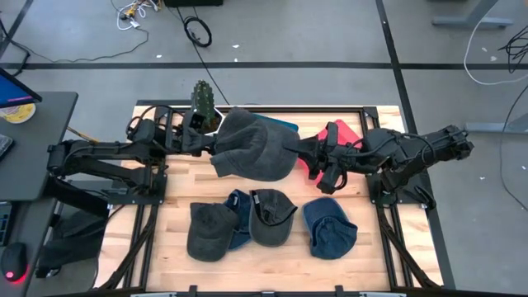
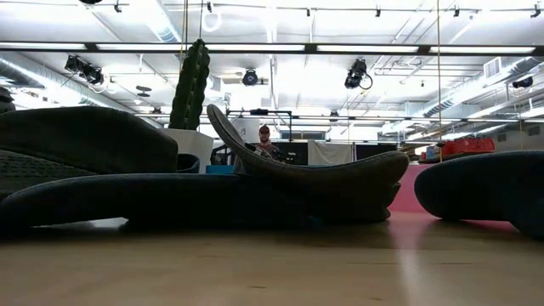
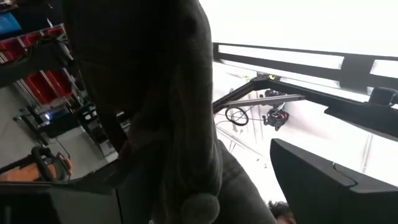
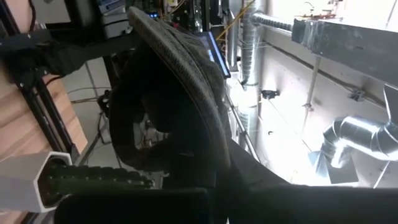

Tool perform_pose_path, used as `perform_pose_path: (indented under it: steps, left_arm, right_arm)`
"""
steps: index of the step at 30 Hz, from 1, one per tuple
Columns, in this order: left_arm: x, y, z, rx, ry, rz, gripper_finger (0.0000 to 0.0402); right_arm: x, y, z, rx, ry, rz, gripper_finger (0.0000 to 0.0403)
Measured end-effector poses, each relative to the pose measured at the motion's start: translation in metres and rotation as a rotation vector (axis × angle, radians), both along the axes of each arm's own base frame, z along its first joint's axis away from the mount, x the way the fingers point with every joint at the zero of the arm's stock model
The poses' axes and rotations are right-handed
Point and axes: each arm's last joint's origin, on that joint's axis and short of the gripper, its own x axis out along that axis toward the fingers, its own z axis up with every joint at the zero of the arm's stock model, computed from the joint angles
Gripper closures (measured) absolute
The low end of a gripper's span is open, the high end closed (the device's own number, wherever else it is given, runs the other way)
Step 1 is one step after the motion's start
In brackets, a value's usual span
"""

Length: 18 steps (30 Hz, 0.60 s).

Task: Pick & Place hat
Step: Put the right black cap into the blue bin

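Observation:
A dark grey hat (image 1: pixel 252 147) hangs above the middle of the table between my two arms. My right gripper (image 1: pixel 307 157) comes in from the table's right and is shut on the hat's right side. My left gripper (image 1: pixel 213 142) comes from the left and stands open at the hat's left side. In the left wrist view the hat's cloth (image 3: pixel 161 124) fills the space between its fingers (image 3: pixel 323 180). A green cactus (image 1: pixel 202 101) in a white pot stands just behind the left gripper. My left gripper has the hat's left part between its open fingers; I cannot tell whether they touch it. My right gripper holds the hat by its right edge, below the ribbed brim (image 4: pixel 214 168), coming level from the table's right. One fingertip shows on top of the cloth. The hat is lifted clear of the table.
Four caps lie on the near half of the table: two grey ones and two blue ones (image 1: pixel 330 227). A blue thing (image 1: pixel 279 125) and a red one (image 1: pixel 346 132) lie at the far side behind the hat.

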Motion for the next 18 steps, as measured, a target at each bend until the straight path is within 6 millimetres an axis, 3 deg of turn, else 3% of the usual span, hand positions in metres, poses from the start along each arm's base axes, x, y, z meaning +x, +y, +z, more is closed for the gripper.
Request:
perform_pose_path:
  steps: [6, 14, 18]
  left_arm:
    - [0.0, 0.0, 0.0, 0.008, 0.0, 0.006, 0.0171]
    - [0.0, 0.0, 0.0, 0.059, -0.007, 0.038, 0.0358]
    - [0.0, 0.0, -0.001, 0.073, -0.007, 0.045, 0.0365]
  right_arm:
    - [0.009, 0.001, -0.007, -0.01, 0.025, -0.004, 0.0399]
    - [0.015, 0.002, -0.011, -0.004, 0.038, -0.012, 0.0398]
    - [0.015, 0.001, -0.012, 0.06, 0.032, -0.038, 0.0379]
